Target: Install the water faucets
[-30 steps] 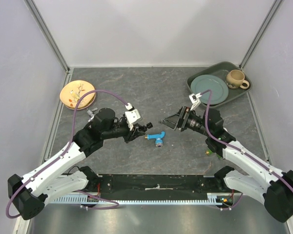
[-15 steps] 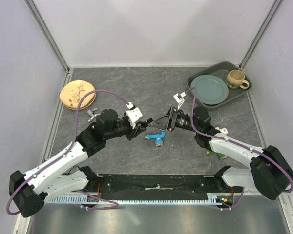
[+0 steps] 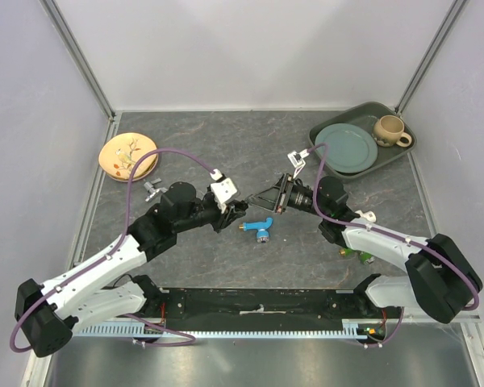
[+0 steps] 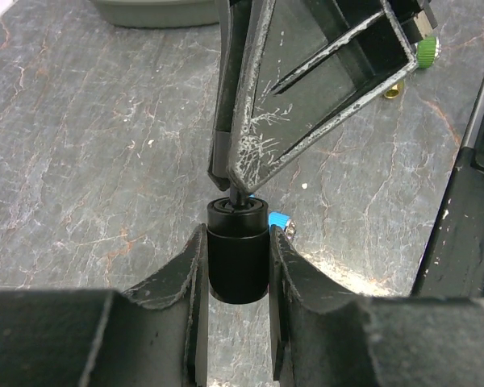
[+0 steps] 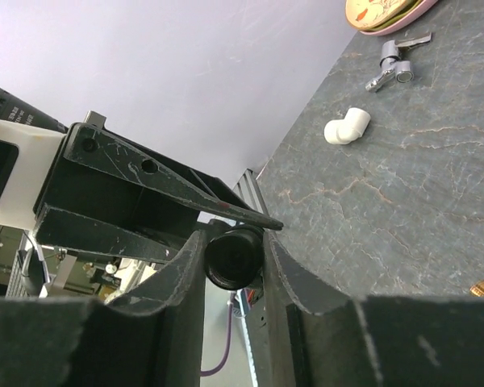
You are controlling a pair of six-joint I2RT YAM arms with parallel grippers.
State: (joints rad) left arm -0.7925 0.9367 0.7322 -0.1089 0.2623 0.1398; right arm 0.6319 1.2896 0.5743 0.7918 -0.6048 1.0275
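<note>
Looking over the table (image 3: 226,153), we find the left gripper (image 3: 244,207) and right gripper (image 3: 255,201) tip to tip at mid-frame. Just below lies the blue faucet (image 3: 260,228); the green faucet (image 3: 356,255) sits lower right, beside the right arm (image 3: 387,242). The left one clamps a black cylinder (image 4: 238,258); the right one stands narrow at its end, and we cannot tell whether it grips.

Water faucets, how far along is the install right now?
Nothing looks installed yet. The blue faucet and the green faucet lie loose on the table. In hand: the left end effector appears clamped on one black cylinder, and the right end effector is still closing on it. Left to do: fitting both faucets.
</note>
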